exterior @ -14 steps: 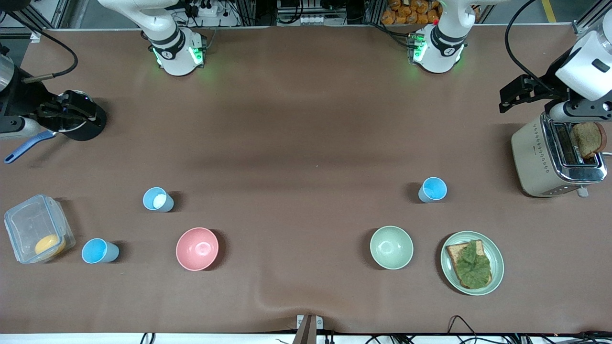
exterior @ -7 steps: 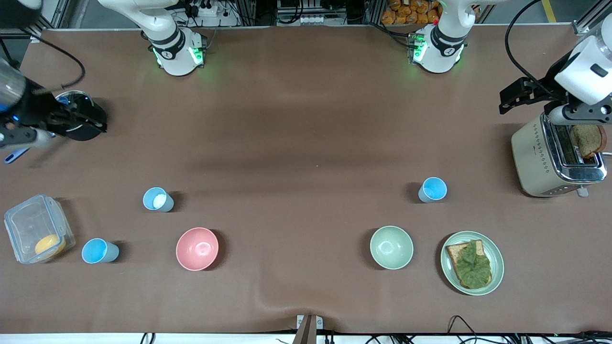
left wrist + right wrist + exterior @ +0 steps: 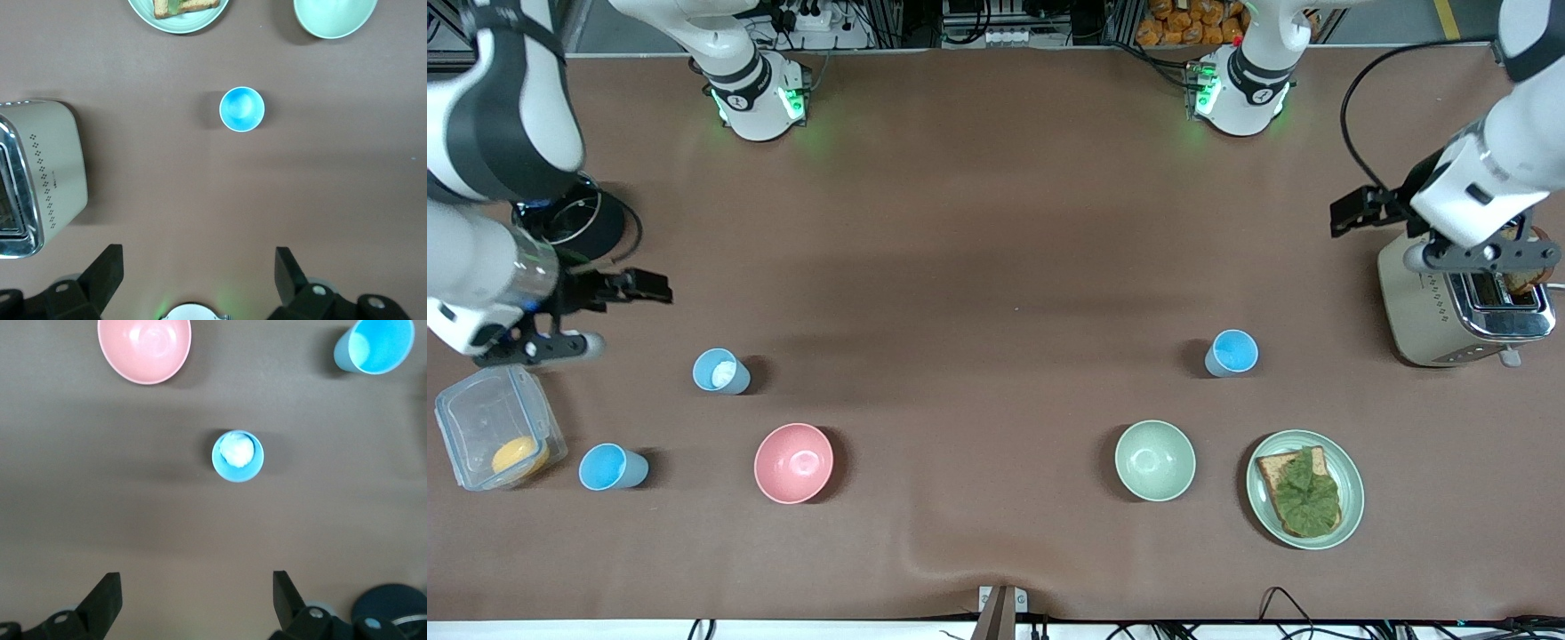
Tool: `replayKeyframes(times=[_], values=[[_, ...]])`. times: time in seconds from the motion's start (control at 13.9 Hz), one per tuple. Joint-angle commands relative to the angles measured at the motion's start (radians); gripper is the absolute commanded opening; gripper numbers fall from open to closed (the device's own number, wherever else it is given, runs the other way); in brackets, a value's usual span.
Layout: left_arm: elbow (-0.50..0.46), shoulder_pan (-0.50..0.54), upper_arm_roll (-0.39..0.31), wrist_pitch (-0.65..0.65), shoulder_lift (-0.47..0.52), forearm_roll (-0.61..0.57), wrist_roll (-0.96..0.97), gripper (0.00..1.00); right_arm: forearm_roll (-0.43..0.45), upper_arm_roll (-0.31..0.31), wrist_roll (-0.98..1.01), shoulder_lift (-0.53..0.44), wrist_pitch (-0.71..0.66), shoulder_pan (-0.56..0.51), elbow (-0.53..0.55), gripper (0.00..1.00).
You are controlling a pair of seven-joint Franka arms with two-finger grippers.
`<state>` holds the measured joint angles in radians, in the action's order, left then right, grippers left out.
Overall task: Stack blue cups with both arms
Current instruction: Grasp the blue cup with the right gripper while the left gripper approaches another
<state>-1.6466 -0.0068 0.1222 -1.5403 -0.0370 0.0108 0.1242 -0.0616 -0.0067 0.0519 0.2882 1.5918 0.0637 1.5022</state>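
Brown table (image 3: 996, 222), three small tapered blue cups (image 3: 720, 371) standing upright apart, left claw (image 3: 193, 280) and right claw (image 3: 193, 600) both released

Surface (image 3: 996, 222): brown, with both arm bases along its top edge.
Right gripper (image 3: 543, 342): above the clear container (image 3: 498, 436), at the right arm's end.
Left gripper (image 3: 1480, 258): over the toaster (image 3: 1449, 307), at the left arm's end.
Pale cup (image 3: 720, 371): upright, something white inside, farther from the camera than the pink bowl (image 3: 793, 462).
Bright cup near container (image 3: 609, 468): beside the clear container, which holds a yellow item.
Bright cup near toaster (image 3: 1232, 353): upright, farther from the camera than the green bowl (image 3: 1154, 460).
Plate (image 3: 1352, 489): beside the green bowl, carries bread topped with a leaf.
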Motion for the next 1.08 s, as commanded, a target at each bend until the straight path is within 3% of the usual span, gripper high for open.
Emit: replayKeyframes(times=[0.0, 0.36, 0.58, 0.79, 0.86, 1.01], values=[[-0.138, 0.027, 0.004, -0.130, 0.031, 0.000, -0.017, 1.00, -0.001, -0.001, 0.000, 0.061, 0.112, 0.016, 0.057, 1.00], [-0.350, 0.033, 0.004, -0.381, 0.019, 0.000, -0.017, 1.00, -0.003, 0.001, 0.000, 0.109, 0.521, 0.031, 0.331, 1.00], [-0.465, 0.033, 0.005, -0.542, -0.006, -0.002, -0.015, 1.00, -0.003, -0.001, 0.002, 0.190, 0.620, 0.027, 0.339, 1.00], [-0.466, 0.030, 0.005, -0.625, -0.082, -0.002, -0.015, 1.00, -0.003, 0.001, 0.002, 0.255, 0.622, 0.033, 0.339, 0.96], [-0.463, 0.030, 0.005, -0.656, -0.110, -0.002, -0.015, 1.00, -0.003, -0.001, 0.003, 0.255, 0.622, 0.034, 0.339, 0.78], [-0.438, 0.030, 0.005, -0.719, -0.182, -0.002, -0.015, 1.00, -0.001, 0.001, 0.011, 0.266, 0.623, 0.033, 0.329, 0.24]])
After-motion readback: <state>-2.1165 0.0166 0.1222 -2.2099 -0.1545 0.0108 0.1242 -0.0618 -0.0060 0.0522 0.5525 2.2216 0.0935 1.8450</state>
